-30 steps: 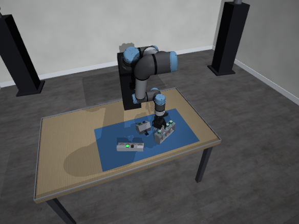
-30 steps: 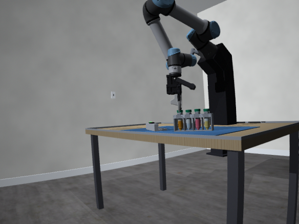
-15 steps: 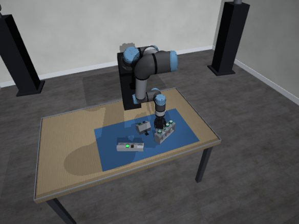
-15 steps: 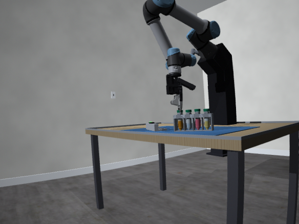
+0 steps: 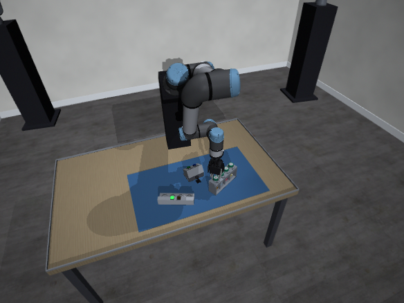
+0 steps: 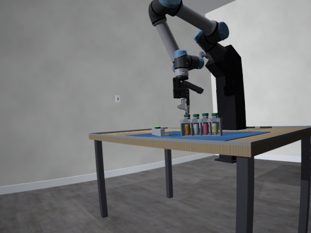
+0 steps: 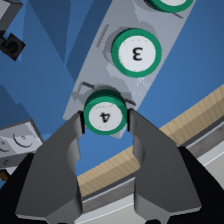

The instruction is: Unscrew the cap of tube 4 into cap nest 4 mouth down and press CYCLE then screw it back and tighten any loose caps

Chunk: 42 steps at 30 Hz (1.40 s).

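Gripper [image 7: 105,125] clamped on cap 4 [image 7: 104,115]: green ring, white face, upside-down "4", seated on tube.

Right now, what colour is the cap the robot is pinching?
Green, with a white dot numbered 4: cap 4 in the gripper. Wrist view shows it best.

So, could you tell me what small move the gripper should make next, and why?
Probably turn cap 4 in the tightening direction: the gripper is shut on it atop its tube, and the green lamp is lit, so the aspirate step appears over.
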{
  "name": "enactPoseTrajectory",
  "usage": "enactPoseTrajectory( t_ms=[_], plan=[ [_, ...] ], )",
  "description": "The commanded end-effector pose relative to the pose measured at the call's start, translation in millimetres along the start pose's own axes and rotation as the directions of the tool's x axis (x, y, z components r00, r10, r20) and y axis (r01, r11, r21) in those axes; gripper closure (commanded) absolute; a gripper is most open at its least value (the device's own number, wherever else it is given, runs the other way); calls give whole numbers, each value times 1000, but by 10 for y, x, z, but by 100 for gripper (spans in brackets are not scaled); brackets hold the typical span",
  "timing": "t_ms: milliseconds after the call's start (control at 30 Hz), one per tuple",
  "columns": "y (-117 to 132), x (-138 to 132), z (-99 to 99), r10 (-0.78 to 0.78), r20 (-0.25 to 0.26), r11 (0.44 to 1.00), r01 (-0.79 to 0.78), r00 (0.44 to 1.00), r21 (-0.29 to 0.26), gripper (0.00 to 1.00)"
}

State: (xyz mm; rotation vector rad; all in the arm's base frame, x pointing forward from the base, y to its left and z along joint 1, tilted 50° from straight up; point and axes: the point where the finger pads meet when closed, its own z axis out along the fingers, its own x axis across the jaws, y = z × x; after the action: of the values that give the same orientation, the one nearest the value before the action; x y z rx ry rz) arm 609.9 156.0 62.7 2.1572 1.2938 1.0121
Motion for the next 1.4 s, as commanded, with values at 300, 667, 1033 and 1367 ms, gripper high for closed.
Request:
enactPoseTrajectory(
  t_ms=[300,667,1033,1367],
  plan=[
    [3,3,3,597,-1,802,-597,802,-1,100],
    [3,3,7,834,-1,552,-834,552,-1,100],
    [3,3,7,834,-1,552,-834,552,-1,65],
    [2,4,2,610,-1,793,-610,793,-1,65]
  ],
)
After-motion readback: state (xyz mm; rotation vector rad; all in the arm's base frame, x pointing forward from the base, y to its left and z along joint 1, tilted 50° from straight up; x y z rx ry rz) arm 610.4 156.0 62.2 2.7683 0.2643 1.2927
